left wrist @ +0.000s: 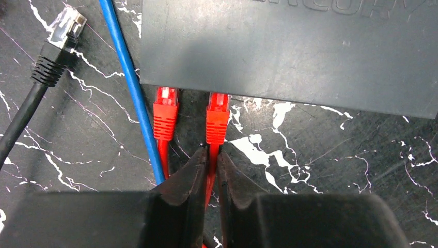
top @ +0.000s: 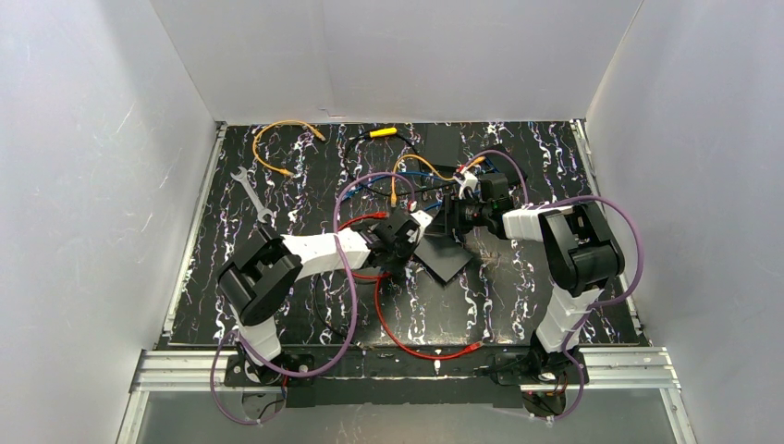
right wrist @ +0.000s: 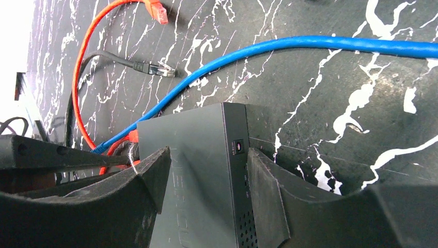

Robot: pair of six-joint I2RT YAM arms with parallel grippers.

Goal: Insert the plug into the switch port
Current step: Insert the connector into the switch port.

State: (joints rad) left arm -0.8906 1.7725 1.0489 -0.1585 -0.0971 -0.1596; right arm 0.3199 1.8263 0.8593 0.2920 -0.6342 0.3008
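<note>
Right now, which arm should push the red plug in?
Left. The left end effector is shut on the cable just behind the plug at the switch edge; the right end effector holds the switch.

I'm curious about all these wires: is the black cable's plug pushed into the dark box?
No, the black plug lies loose on the table, left of the blue cable and clear of the switch.

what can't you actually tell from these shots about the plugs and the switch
- Left wrist: the switch body overhangs its ports, so how deep the red plugs sit is hidden.
- Left wrist: switch lettering cut by the top edge.
- Right wrist: ports face away, behind the switch body.
- Top external: plugs under the left arm.
</note>
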